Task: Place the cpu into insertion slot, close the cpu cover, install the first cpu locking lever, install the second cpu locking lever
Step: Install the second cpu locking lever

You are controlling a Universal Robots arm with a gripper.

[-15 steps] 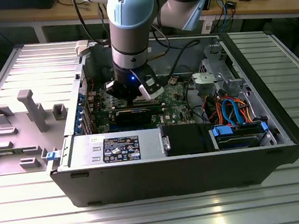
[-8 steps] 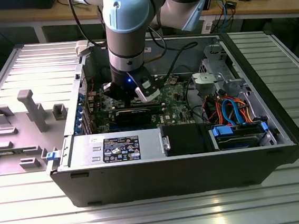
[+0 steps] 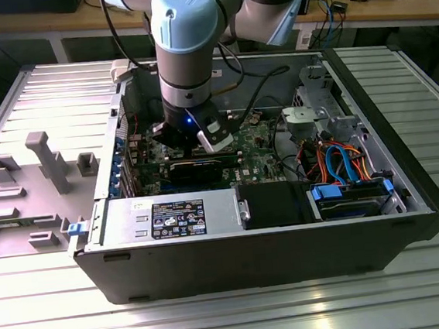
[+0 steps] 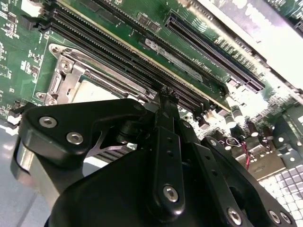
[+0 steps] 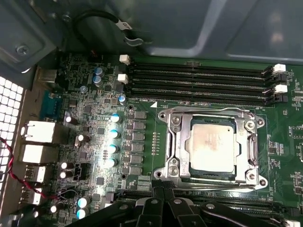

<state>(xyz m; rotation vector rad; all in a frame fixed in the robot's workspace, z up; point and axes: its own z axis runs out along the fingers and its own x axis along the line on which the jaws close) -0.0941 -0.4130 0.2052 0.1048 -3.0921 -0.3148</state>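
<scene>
CPU (image 5: 212,146) seated in insertion slot (image 5: 246,147), cover (image 5: 179,144) down | end effector (image 5: 163,191) fingers pressed together, holding nothing

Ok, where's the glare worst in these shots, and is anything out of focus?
In the second wrist view, glare washes out the pale area past the long black slots, and the close gripper looks soft. In the first wrist view, the cpu reads clearly, with bright glints on the capacitors.
</scene>
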